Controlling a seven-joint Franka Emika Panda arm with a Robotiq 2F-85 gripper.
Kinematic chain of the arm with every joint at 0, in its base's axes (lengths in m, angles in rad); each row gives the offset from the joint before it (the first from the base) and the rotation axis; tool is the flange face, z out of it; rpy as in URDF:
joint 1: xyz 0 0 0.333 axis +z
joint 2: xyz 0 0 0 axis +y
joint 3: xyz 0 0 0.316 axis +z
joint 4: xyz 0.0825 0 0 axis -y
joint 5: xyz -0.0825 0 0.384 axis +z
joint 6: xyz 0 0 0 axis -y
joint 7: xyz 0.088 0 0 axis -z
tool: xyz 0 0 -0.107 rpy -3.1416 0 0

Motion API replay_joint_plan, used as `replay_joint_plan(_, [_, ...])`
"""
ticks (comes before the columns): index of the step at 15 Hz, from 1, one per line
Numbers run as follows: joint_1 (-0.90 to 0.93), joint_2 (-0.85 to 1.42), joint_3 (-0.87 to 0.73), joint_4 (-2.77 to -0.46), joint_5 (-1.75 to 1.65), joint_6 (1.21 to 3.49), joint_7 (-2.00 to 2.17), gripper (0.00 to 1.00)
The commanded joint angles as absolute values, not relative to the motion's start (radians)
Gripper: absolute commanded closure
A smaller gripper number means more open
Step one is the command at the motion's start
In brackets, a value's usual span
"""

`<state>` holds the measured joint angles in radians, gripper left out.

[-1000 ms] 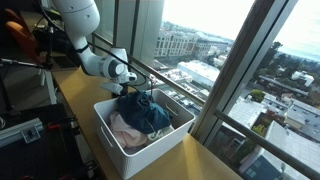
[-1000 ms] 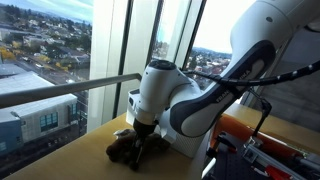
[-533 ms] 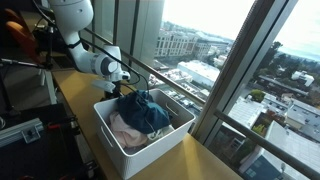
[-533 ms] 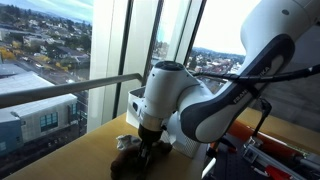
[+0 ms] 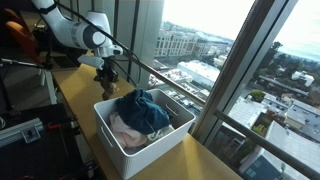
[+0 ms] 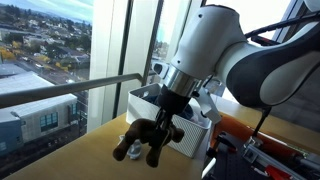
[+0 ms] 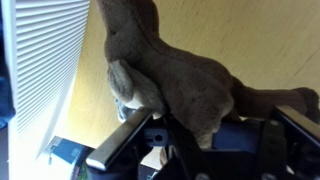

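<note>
Wooden counter (image 6: 95,160) is running along tall windows looking over the city. My gripper's (image 6: 160,128) fingers (image 7: 118,148) are clamping tight on a brown plush toy animal (image 6: 138,142), which is hanging above the counter. 1 second ago the jaws were standing wide around it down on the wood. I am judging that the grasp is holding and the lift is under way. Just beside, 1 white plastic bin (image 5: 122,150) is sitting with blue and pink clothes (image 5: 140,112) heaped inside.

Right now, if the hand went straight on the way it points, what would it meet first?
Likely the wooden tabletop beside the white bin; the plush toy the hand grips would touch it first.
</note>
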<state>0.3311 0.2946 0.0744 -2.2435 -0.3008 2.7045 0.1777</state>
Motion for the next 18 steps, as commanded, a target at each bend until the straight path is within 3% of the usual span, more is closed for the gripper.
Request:
replay_joint_plan(1, [0.251,0.083,0.105,-2.327,-0.215,2.686,0.104,1.00])
replay_joint_plan(7, [0.080,0.000,0.019,-2.265,-0.209,2.694,-0.010,1.00])
replay_joint_plan(16, [-0.020,0.301,-0.105,-2.263,-0.338,2.789,0.072,1.00])
replay_joint_plan(17, [-0.013,0.339,-0.121,-2.250,-0.341,2.789,0.086,0.75])
replay_joint_plan(18, [-0.017,0.348,-0.122,-2.239,-0.316,2.780,0.074,0.74])
